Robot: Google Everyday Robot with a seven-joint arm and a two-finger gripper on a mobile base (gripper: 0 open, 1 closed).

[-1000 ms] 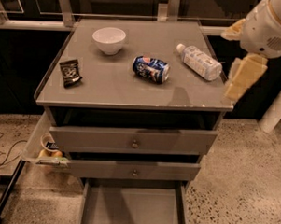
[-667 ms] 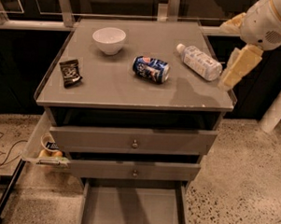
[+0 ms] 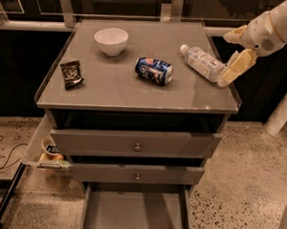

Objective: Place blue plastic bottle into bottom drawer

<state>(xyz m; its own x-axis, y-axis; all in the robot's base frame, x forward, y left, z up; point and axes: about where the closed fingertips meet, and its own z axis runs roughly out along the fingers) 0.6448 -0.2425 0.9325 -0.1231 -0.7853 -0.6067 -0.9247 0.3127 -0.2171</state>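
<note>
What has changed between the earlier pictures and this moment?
The open tool moved a little closer to the base of the bottle, on the side away from the can. Whether it touches, I cannot tell. It holds nothing. The bottle, can, bowl, packet and open bottom drawer stayed as they were.

Floor [image 3: 240, 187]: speckled terrazzo, below the jaws.
Back: dark panels [image 3: 119, 3], left of the jaws.
Jaws: over the counter [image 3: 116, 86], at its right edge.

One bottle [image 3: 203, 63], can [image 3: 154, 71], bowl [image 3: 111, 40], packet [image 3: 71, 74]; three drawers [image 3: 134, 215]; tool [image 3: 227, 59] beside bottle.
</note>
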